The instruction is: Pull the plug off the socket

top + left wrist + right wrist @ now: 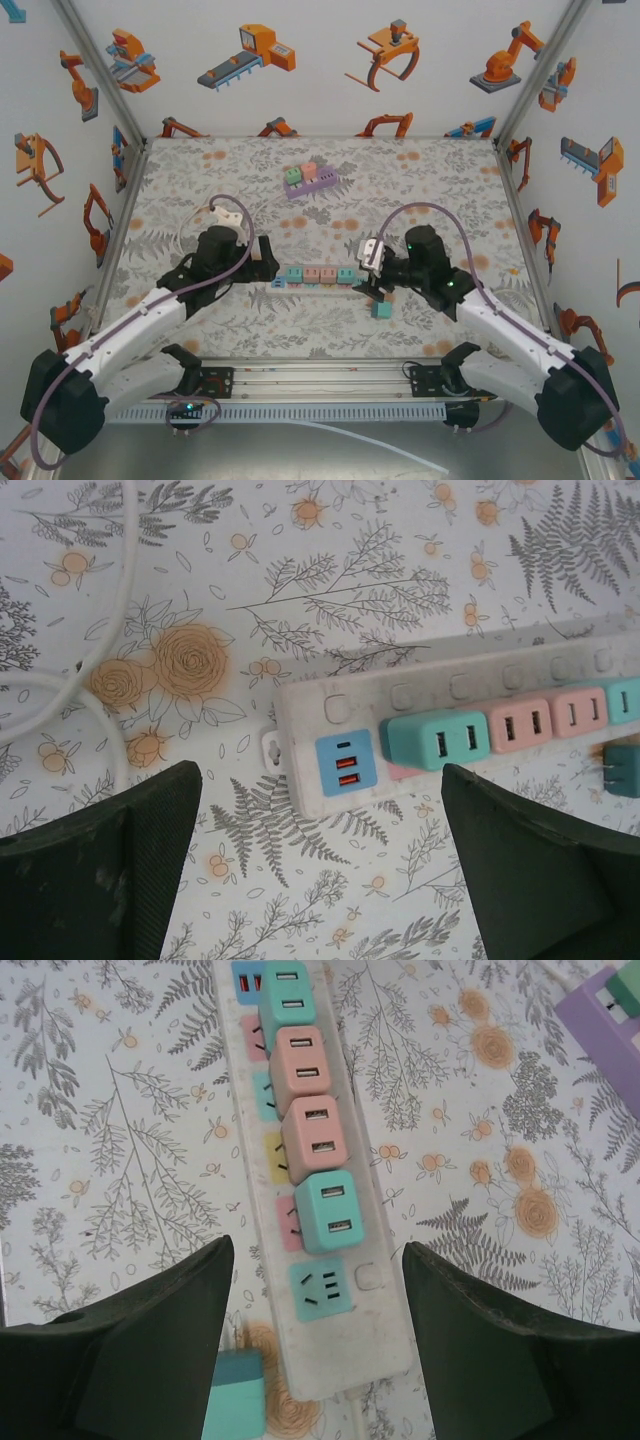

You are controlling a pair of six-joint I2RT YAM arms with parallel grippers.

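A long white strip (320, 287) lies in the middle of the table. Four plugs sit in a row in it: teal, pink, pink, teal. The socket (320, 1291) at the strip's right end has nothing in it.

One small teal plug (237, 1396) lies loose on the table. It is just beside the strip's right end, on the side near the arms. Seen from above, the plug (381, 309) sits a little nearer the arms than the strip.

The right gripper (315, 1260) hangs over the strip's right end. Its jaws stand apart and hold nothing. In its wrist view the strip's end lies in the gap between the two dark fingers (130, 1360). The loose plug lies in that gap too, close to the finger on the side away from the strip. That finger does not touch it.

The left gripper (320, 780) is at the strip's left end. Its jaws are spread wide and hold nothing. The end with the small blue block (346, 764) lies between its fingers (100, 880), a bit ahead of them. A white cord (110, 600) curls on the table off that end.

A purple strip (308, 183) sits well behind the white one.
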